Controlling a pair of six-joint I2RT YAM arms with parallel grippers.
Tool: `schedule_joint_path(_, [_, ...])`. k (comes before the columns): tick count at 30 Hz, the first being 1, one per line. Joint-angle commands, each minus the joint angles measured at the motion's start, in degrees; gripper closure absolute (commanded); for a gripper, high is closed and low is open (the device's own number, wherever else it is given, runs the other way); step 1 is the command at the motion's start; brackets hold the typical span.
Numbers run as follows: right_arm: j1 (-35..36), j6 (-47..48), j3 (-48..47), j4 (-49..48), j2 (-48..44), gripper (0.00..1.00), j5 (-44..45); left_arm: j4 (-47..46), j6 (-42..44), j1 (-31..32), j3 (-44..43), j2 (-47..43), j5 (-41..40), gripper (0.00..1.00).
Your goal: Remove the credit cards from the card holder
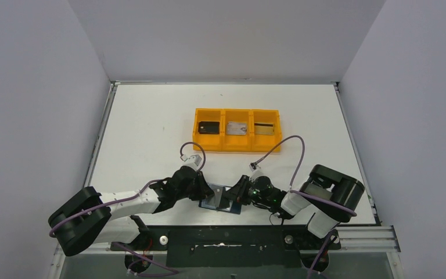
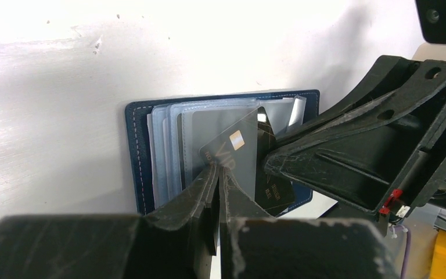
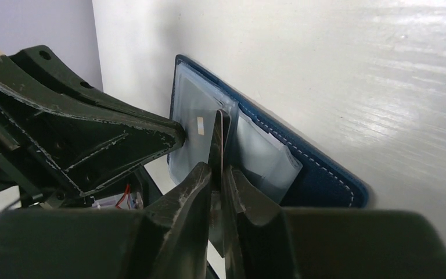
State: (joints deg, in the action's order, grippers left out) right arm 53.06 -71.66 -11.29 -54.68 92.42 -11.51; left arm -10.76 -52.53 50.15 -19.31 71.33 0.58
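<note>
Card holder lies open on the table, near edge, between my grippers. Left wrist view shows clear sleeves fanned out and a dark credit card with a gold chip; overhead shows both less clearly. My left gripper is pressed together at a sleeve's edge. My right gripper pinches the card edge-on. Card's lower part is hidden.

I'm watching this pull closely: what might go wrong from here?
The right gripper pinches the dark card by its thin edge; it may slip out. The left gripper is shut at the clear sleeves, so the card holder may lift or drag. The two grippers sit close and may collide.
</note>
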Motion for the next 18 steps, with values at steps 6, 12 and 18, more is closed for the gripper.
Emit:
schedule_joint_path(6, [-1.6,-2.3,3.0,-7.0,-0.2,0.99,-0.5,7.7,0.6,0.0,1.7,2.0,-3.6,0.97])
schedule_joint_path(12, [-4.4,-2.4,6.6,-1.2,-7.7,1.00,0.8,8.5,0.4,0.0,1.8,0.6,-4.2,0.98])
schedule_joint_path(18, [-5.9,1.3,3.4,10.9,-18.4,1.00,1.9,9.2,0.7,0.0,0.2,-0.7,-4.1,0.96])
